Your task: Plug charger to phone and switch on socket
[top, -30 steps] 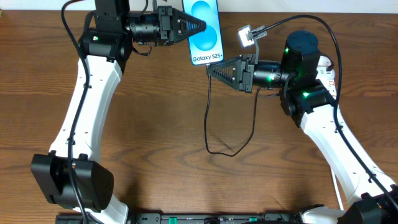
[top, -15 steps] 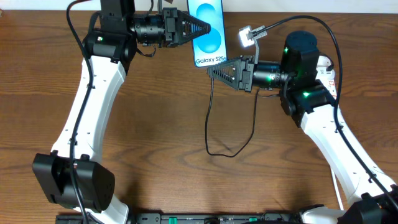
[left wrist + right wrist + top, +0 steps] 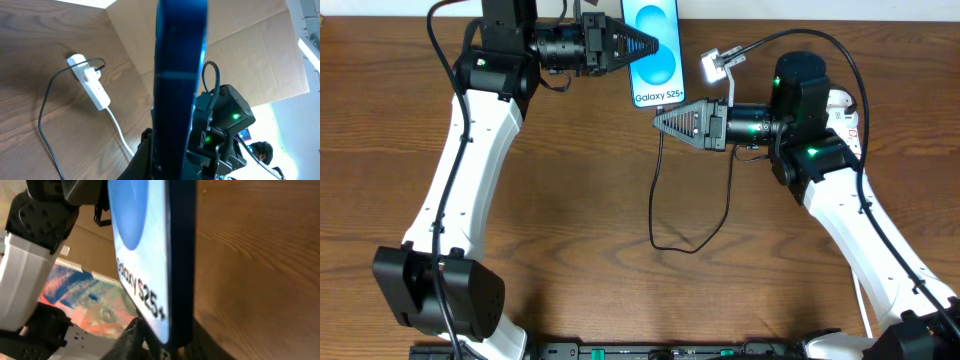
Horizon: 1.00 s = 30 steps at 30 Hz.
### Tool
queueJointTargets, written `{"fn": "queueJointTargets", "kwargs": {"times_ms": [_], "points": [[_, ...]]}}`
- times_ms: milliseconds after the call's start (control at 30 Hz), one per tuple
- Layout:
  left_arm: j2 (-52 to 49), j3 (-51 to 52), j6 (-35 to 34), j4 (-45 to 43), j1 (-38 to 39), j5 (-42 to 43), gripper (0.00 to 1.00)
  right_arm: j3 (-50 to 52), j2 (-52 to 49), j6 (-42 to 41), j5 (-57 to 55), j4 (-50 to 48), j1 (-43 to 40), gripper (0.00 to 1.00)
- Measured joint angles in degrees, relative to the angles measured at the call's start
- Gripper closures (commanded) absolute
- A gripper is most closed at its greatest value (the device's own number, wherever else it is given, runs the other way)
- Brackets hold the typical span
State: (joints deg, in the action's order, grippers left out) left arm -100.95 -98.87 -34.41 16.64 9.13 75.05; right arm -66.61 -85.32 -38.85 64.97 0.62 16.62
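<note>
Robot arms meet over a wooden desk [image 3: 570, 200] at its far edge, where the phone [image 3: 665, 72] is held in the air, screen up. Its display glows cyan-blue and the words "Galaxy S25+" run along its near end. The left hand [image 3: 645, 46] reaches in from the left with its fingers pressed together on the phone's long side. In the left wrist view the handset shows edge-on as a dark blue slab between them. The phone does not rest on the wood but is held well above it.

The right hand [image 3: 662, 121] points left from the opposite side, its tip just beside the phone's near end. Its fingers are drawn narrow, pinching the end of the charger [image 3: 655, 190]. The thin black cable drops straight from the fingertips toward the near side of the desk, then loops round and climbs back behind the right arm. The small plug tip itself is hidden between the fingers. In the right wrist view the phone's lower edge sits right above those dark fingertips, and contact between plug and port cannot be made out.

The socket [image 3: 90, 82], a narrow white power strip with a red switch marking, lies on the desk at the right, well apart from the phone. From overhead it is largely hidden behind the right arm. The black cable meets its far end, and a white cord [image 3: 118, 131] trails from its near end.
</note>
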Motion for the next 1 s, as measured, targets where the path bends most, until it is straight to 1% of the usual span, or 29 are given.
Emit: {"fn": "queueJointTargets", "kwargs": {"times_ms": [167,767,1000], "points": [[0.0,0.0,0.2,0.0,0.0,-0.4,0.93,-0.1,0.0,-0.2,0.7,0.0,0.0,0.98],[-0.1,0.0,1.2,1.4,0.0,-0.2,0.93,-0.1,0.2,-0.4,2.4,0.1,-0.8,0.99],[-0.1,0.0,1.4,3.8,-0.1,-0.2,0.93,-0.1,0.2,-0.3,3.0,0.4,-1.1,0.99]]}}
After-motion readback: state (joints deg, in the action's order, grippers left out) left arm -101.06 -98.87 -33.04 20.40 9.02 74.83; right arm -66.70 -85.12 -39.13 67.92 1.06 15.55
